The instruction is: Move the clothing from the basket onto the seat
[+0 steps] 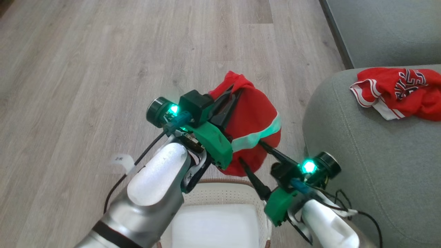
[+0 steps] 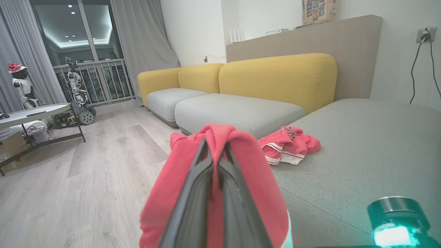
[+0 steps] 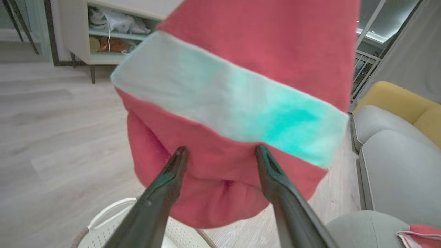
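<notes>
In the head view's centre, the left claw (image 1: pixel 235 93) is clamped on the top of the red shorts (image 1: pixel 256 115), which hang above the basket (image 1: pixel 224 193) at bottom centre. The right claw (image 1: pixel 251 151) is spread wide at their lower edge, perhaps touching. The jersey (image 1: pixel 399 91) lies on the seat (image 1: pixel 361 155), upper right.

left gripper (image 1: pixel 235 91) clamping red shorts (image 1: pixel 255 119), jersey (image 1: pixel 413 100) on seat (image 1: pixel 361 172)
</notes>
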Robot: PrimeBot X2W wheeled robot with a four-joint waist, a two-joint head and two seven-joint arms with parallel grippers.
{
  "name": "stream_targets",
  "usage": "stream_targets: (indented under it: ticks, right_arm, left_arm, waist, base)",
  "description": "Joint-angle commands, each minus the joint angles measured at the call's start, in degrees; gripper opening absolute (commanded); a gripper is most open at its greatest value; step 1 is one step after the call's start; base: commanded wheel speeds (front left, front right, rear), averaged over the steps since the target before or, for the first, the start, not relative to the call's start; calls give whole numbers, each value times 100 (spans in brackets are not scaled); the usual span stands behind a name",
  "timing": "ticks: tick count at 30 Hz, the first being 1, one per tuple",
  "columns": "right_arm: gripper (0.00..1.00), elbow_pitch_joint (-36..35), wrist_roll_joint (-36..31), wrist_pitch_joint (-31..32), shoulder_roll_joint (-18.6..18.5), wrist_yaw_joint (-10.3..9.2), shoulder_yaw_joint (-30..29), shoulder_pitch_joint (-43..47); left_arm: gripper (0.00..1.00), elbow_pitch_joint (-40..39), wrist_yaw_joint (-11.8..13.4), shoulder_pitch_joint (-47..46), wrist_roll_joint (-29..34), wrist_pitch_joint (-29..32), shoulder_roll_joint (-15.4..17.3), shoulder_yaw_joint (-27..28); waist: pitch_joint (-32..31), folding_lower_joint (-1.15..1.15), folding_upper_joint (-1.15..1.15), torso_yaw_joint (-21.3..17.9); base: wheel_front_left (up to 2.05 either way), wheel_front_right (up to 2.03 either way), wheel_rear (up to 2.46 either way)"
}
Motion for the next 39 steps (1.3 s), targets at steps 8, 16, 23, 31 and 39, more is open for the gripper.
stream_targets:
  ticks: [8,16,23,31,39]
  right_arm:
    - [100,157,-336,-38,18,40,7,-733]
    - [0,54,-40,-38,18,40,52,-710]
    - [0,51,100,-38,18,40,-100,-694]
    - [0,-118,156,-38,18,40,-355,-678]
    - [0,-400,13,-38,18,40,-891,-707]
  left_arm:
    - [0,-311,128,-475,-190,40,55,-54]
    - [0,-282,189,-500,-274,17,55,-122]
    - [0,-179,257,-452,-336,-34,94,-82]
    - [13,-69,324,-346,-444,-125,143,6]
    - [100,104,405,-116,-518,-323,212,100]
  waist:
    - [9,0,0,143]
    - [30,0,0,195]
    - [62,0,0,116]
    - [118,0,0,-37]
    - [190,0,0,-301]
  base:
    - [0,0,0]
    - [0,0,0]
    - [0,0,0]
    - [0,0,0]
    - [0,0,0]
